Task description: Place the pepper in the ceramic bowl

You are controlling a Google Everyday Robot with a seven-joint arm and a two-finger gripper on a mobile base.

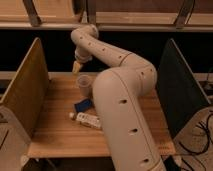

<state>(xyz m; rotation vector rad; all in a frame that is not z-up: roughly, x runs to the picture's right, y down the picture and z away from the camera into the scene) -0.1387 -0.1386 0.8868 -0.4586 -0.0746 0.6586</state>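
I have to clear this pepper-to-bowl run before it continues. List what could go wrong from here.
1. The gripper hangs open over the table's far edge, behind the plastic cup; coming down or sweeping, it could tip the cup.
2. Neither the pepper nor the ceramic bowl shows here; the arm covers much of the table, so a reach may go astray.
3. The white packet lies beside the arm and could get shoved.
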